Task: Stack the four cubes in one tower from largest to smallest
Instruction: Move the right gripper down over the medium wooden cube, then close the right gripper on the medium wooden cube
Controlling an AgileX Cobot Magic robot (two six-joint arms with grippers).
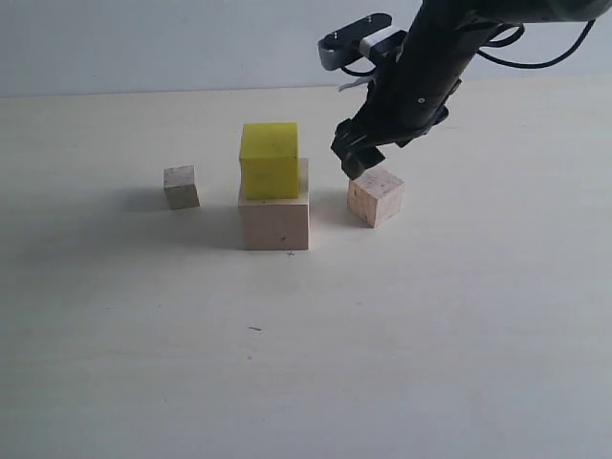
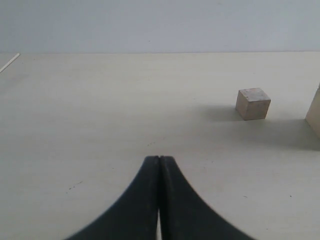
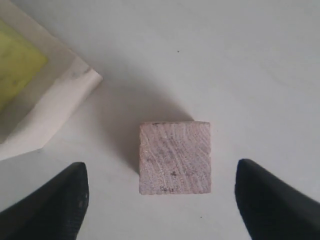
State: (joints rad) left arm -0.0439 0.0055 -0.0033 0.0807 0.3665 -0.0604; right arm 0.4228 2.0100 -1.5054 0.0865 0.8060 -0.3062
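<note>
- Cubes, four by our count, stand on a pale, matte table before a plain whitish wall.
- Three are bare, speckled wood. The large cube carries the smooth yellow cube, with the medium cube near its right and the tiny cube apart on its left.
- We see the right gripper spread wide over the medium cube, holding nothing.
- The left gripper is clenched, empty.

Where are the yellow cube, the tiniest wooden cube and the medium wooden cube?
yellow cube (image 1: 269, 178): exterior view, front face.
tiniest wooden cube (image 1: 182, 196): exterior view, front face.
medium wooden cube (image 3: 175, 157): right wrist view, top face.
</note>
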